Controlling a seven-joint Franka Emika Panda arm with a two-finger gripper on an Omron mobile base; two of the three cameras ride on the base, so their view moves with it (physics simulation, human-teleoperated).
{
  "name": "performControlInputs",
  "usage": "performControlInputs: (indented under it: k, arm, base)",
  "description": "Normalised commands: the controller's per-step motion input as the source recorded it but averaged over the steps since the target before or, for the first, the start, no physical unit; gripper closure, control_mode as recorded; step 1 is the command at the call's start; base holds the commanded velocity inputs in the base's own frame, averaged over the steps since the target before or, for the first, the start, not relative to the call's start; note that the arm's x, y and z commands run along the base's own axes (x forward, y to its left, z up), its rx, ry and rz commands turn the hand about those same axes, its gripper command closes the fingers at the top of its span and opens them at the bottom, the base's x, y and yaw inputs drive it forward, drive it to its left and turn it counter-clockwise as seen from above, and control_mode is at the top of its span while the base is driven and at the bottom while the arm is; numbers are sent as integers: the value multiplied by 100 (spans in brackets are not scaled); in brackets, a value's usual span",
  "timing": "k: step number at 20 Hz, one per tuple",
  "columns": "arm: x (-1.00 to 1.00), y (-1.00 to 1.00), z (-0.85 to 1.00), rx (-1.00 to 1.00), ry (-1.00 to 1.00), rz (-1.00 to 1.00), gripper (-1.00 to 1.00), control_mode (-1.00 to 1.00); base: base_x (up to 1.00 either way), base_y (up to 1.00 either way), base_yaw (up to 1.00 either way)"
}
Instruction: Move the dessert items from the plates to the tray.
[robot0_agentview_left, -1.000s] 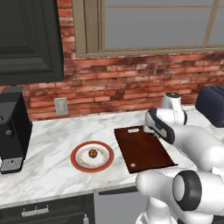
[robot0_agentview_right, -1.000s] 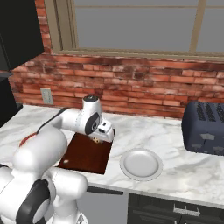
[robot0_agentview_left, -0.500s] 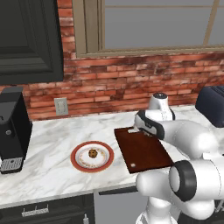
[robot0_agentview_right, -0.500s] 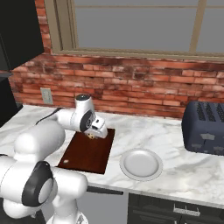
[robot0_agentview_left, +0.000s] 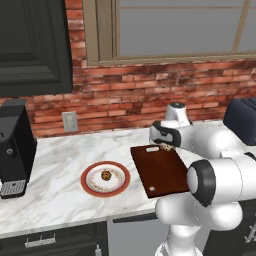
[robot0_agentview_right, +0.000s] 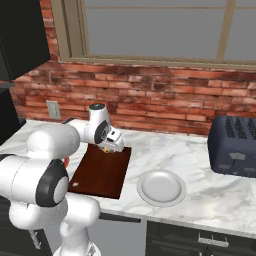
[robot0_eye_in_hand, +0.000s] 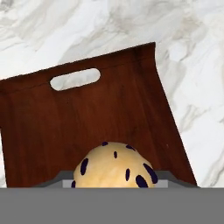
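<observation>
Now that the arm has shifted a little over the tray (robot0_agentview_left: 162, 170), the pincer (robot0_agentview_left: 167, 146) hangs above its slotted end, clamped on one cookie (robot0_eye_in_hand: 114, 166). Release looks next. Off to its side, a second cookie (robot0_agentview_left: 106, 175) waits on the red-rimmed plate (robot0_agentview_left: 89, 186).

tray (robot0_eye_in_hand: 131, 113) — dark wood with visible grain, matt; counter (robot0_agentview_left: 60, 195) — smooth veined marble; wall (robot0_agentview_left: 150, 95) rough red brick; grey plate (robot0_agentview_right: 161, 187) glossy, smooth.
</observation>
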Motion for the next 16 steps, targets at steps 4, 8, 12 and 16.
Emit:
performControlInputs:
  k: [4,8,12,16]
  arm:
    - [4,13,-9,0,5,0,100,-100]
    - [0,9,-26,0,6,2,100,-100]
    - [0,4,-41,0,4,5,100,-100]
    - [0,14,-46,0,0,4,100,-100]
  base:
    - [0,0,0]
    - [0,0,0]
    - [0,0,0]
    - [0,0,0]
